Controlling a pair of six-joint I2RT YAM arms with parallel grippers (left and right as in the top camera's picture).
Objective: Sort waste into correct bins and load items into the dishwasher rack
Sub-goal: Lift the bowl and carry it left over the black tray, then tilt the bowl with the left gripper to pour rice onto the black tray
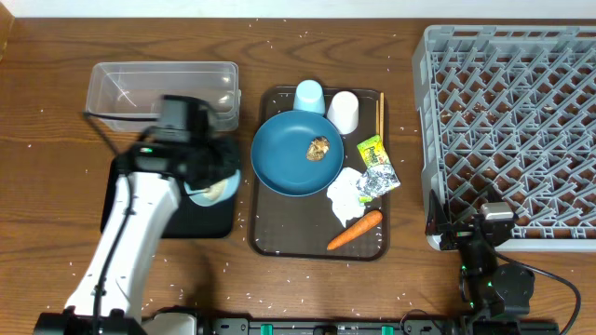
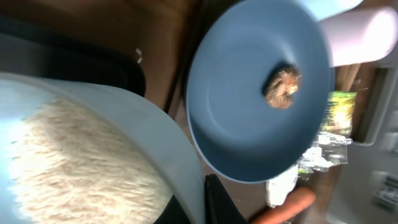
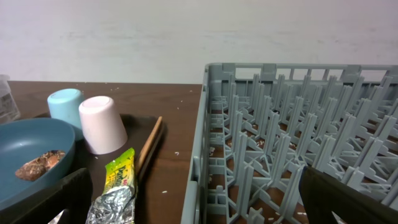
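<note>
My left gripper (image 1: 210,179) is shut on the rim of the pale-blue bowl (image 2: 163,134), which holds white rice (image 2: 81,162), over the black tray (image 1: 207,220). The clear tub (image 1: 158,86) stands behind it. The dark-blue plate (image 1: 289,160) with the brown food lump (image 1: 319,147) lies on the brown serving tray (image 1: 279,237), with the pale-blue cup (image 1: 309,96), white cup (image 1: 343,112), chopsticks (image 1: 380,112), wrappers (image 1: 377,167), tissue (image 1: 346,195) and carrot (image 1: 354,230). My right gripper (image 3: 199,205) is open and empty at the front left corner of the grey rack (image 1: 507,121).
Loose rice grains are scattered over the wooden table (image 1: 37,177) and inside the rack (image 3: 280,137). The serving tray sits between the black tray and the rack. My left arm (image 1: 126,251) reaches across the table's left front.
</note>
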